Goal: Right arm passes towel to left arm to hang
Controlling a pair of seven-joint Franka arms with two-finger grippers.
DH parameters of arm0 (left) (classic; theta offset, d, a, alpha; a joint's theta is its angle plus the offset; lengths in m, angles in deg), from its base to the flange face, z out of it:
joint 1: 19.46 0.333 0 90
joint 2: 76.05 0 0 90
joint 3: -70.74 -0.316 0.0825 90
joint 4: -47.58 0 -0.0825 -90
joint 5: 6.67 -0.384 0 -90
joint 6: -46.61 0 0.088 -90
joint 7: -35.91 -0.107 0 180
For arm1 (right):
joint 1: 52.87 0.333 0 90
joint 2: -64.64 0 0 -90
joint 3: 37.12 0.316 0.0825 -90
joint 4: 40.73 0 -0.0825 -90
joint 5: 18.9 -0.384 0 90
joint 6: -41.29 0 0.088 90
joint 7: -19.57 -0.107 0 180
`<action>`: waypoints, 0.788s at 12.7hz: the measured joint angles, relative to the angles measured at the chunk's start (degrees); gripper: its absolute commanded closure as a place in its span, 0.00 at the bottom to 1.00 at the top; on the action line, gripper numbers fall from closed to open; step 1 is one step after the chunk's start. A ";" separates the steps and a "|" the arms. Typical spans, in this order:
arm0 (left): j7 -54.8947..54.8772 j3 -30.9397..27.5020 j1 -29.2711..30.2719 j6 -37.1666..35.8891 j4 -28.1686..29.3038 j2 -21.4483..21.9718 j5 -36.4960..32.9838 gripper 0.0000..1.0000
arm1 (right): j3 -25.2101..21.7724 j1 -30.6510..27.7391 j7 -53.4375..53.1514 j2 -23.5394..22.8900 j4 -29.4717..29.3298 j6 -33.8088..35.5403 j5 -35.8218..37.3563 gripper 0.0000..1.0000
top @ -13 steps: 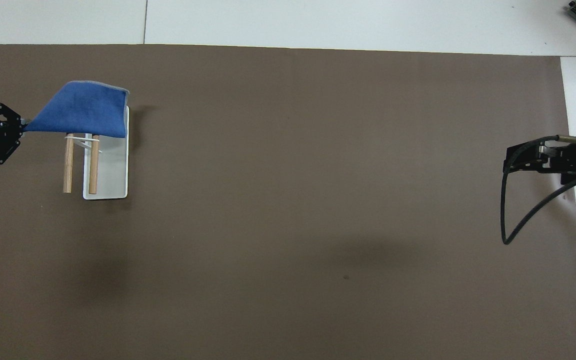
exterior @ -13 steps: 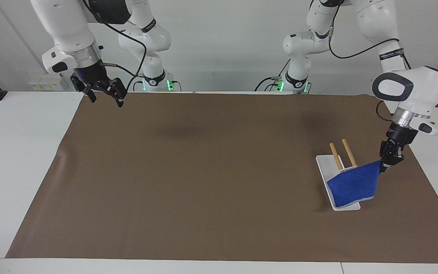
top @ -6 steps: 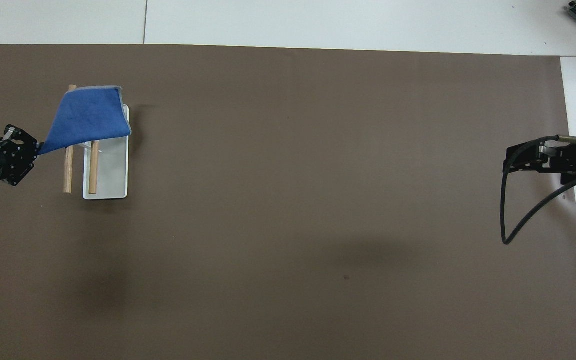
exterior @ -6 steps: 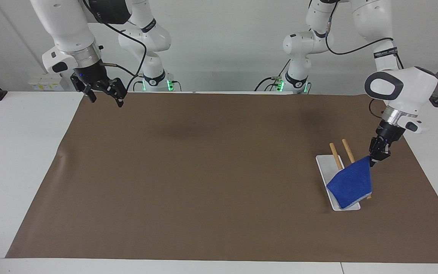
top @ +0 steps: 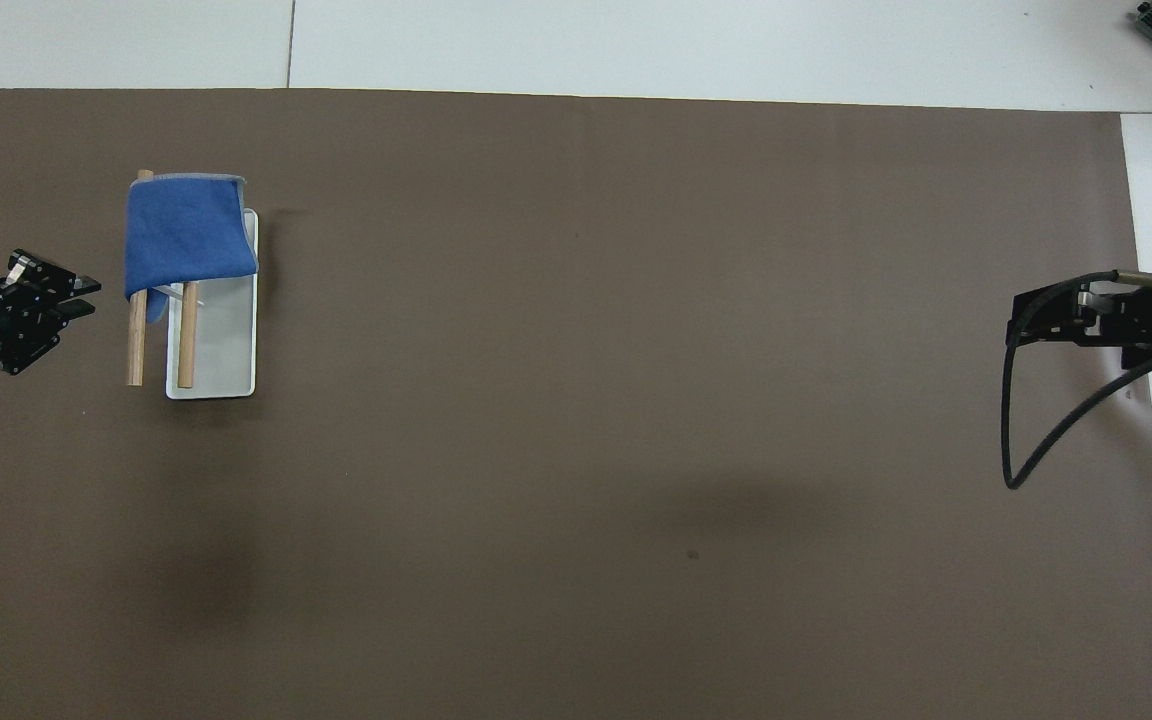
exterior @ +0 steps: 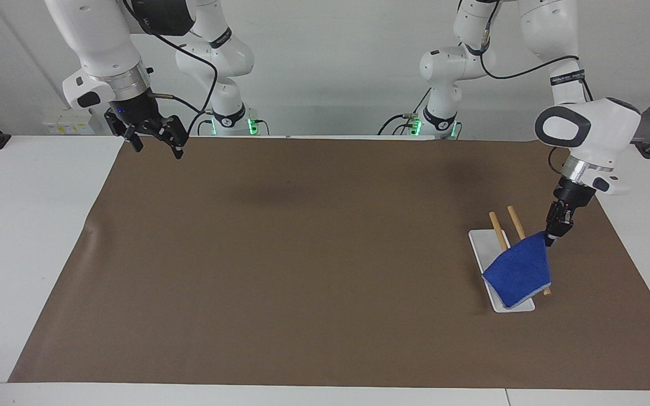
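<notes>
The blue towel [exterior: 519, 270] hangs draped over the two wooden rods [exterior: 497, 228] of a small rack with a white base [exterior: 514, 307], toward the left arm's end of the table. In the overhead view the towel [top: 186, 230] covers the rods' [top: 186, 335] ends farther from the robots. My left gripper [exterior: 549, 238] is open and empty, just beside the towel's corner; the overhead view shows a gap between the left gripper [top: 88, 297] and the cloth. My right gripper [exterior: 157, 145] is open and empty, and waits raised over the mat's edge at its own end [top: 1016, 322].
A brown mat [exterior: 302, 254] covers most of the white table [exterior: 26, 225]. The rack's white base [top: 226, 350] lies on the mat. A loose black cable [top: 1011, 440] hangs from the right wrist.
My left gripper drew the towel's corner toward the robots, then opened and let go. The towel dropped onto the rods. The right arm has not moved.
</notes>
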 measured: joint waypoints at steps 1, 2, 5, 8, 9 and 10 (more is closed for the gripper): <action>-0.20 -0.02 0.01 0.00 -0.25 0.01 0.00 0.52 | 0.00 0.00 0.00 0.00 0.00 0.00 0.00 0.00; -0.35 -0.04 0.02 -0.03 -0.67 0.03 0.00 0.52 | 0.00 0.00 0.00 0.00 0.00 0.00 0.00 0.00; -0.38 -0.62 0.09 -6.30 -5.19 -0.09 -0.16 0.52 | 0.00 0.00 0.00 0.00 0.00 0.00 0.00 0.00; -0.56 -2.99 0.23 -17.71 -14.07 -1.42 -5.48 0.53 | 0.00 0.00 0.00 0.01 0.00 0.00 0.00 0.00; -0.56 -3.40 0.23 -19.46 -16.65 -2.14 -6.40 0.53 | 0.00 0.00 0.00 0.02 0.00 0.00 0.00 0.00; -0.57 -3.70 0.23 -20.37 -18.49 -2.62 -6.95 0.53 | 0.00 -0.01 0.00 0.02 0.00 0.00 0.00 0.00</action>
